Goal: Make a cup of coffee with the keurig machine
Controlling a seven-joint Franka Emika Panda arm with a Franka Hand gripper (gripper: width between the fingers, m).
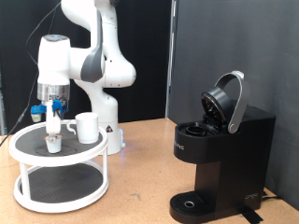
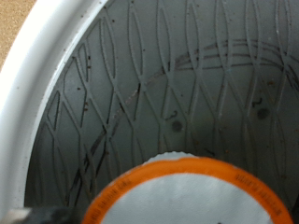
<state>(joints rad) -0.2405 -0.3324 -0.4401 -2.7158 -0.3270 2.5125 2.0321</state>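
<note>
The keurig machine [image 1: 220, 159] is black and boxy and stands at the exterior view's right with its domed lid [image 1: 227, 101] raised. The white cup [image 1: 87, 127] sits on the top tier of a round white stand [image 1: 28, 149] at the left. My gripper [image 1: 54, 126] hangs straight down over that tier, just left of the cup, closed on a small white pod [image 1: 54, 142]. In the wrist view the pod [image 2: 187, 201] has an orange rim and a pale lid and is very close. The edge of one finger shows there at the bottom left corner.
The stand has two tiers, a grey patterned mat [image 2: 187, 84] and a raised white rim [image 2: 37, 84]. The robot's white base [image 1: 105, 112] rises right behind it. Bare wooden tabletop [image 1: 140, 177] lies between stand and machine.
</note>
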